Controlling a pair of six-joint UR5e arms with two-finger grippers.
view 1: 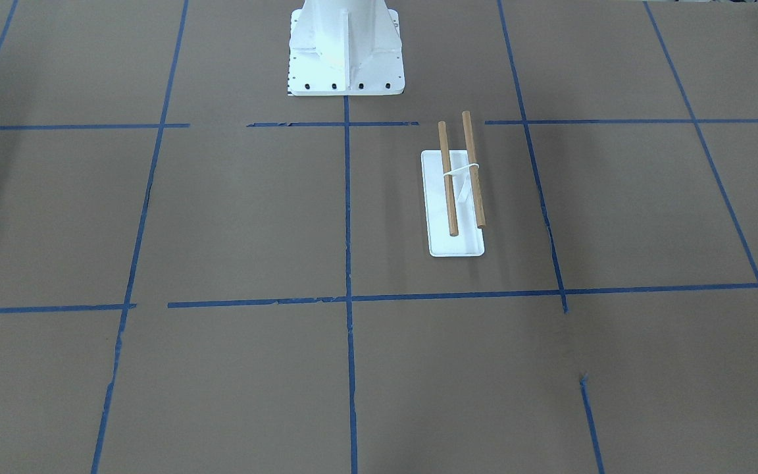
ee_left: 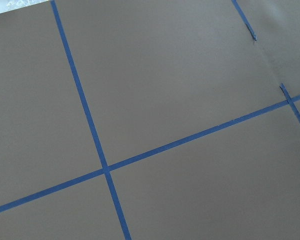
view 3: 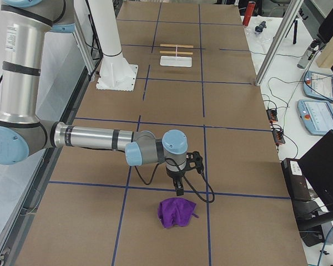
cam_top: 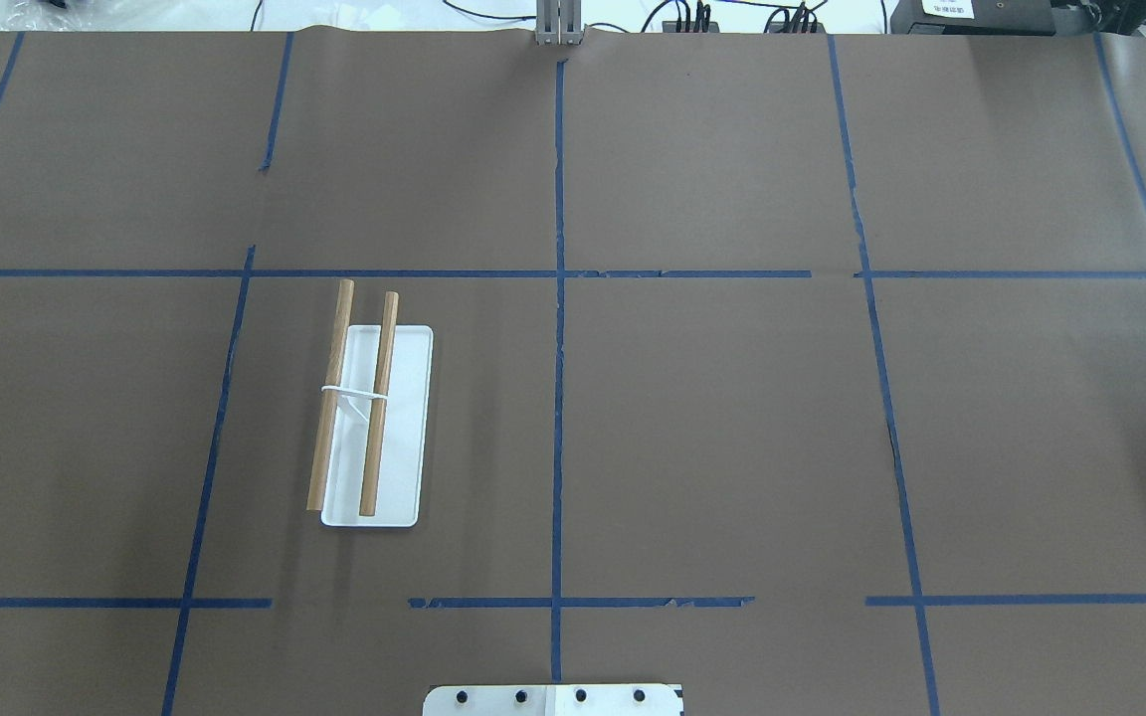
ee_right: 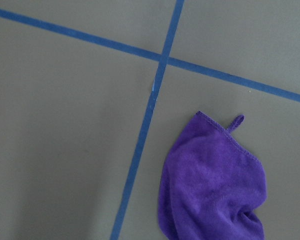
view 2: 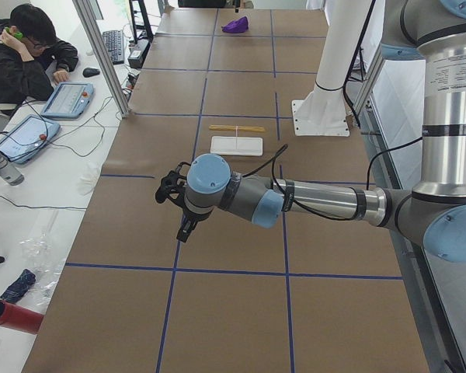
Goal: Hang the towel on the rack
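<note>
The purple towel (view 3: 176, 211) lies crumpled on the brown table at the robot's right end; it also shows in the right wrist view (ee_right: 215, 185), loop tag up, and far off in the exterior left view (view 2: 235, 25). The rack (view 1: 458, 243) with two wooden dowels stands on the robot's left half (cam_top: 404, 418) (view 2: 237, 144) (view 3: 176, 58). My right gripper (view 3: 179, 185) hangs just above the table beside the towel, apart from it; it is open. My left gripper (view 2: 175, 206) hovers over bare table near the left end; it is open.
The white bolted pedestal (view 1: 346, 52) stands at the robot's side of the table (view 3: 116, 77). Blue tape lines grid the brown paper. An operator (view 2: 23, 54) sits past the far edge with tablets and cables. A red cylinder (view 2: 12, 317) stands past the far edge, near the left end.
</note>
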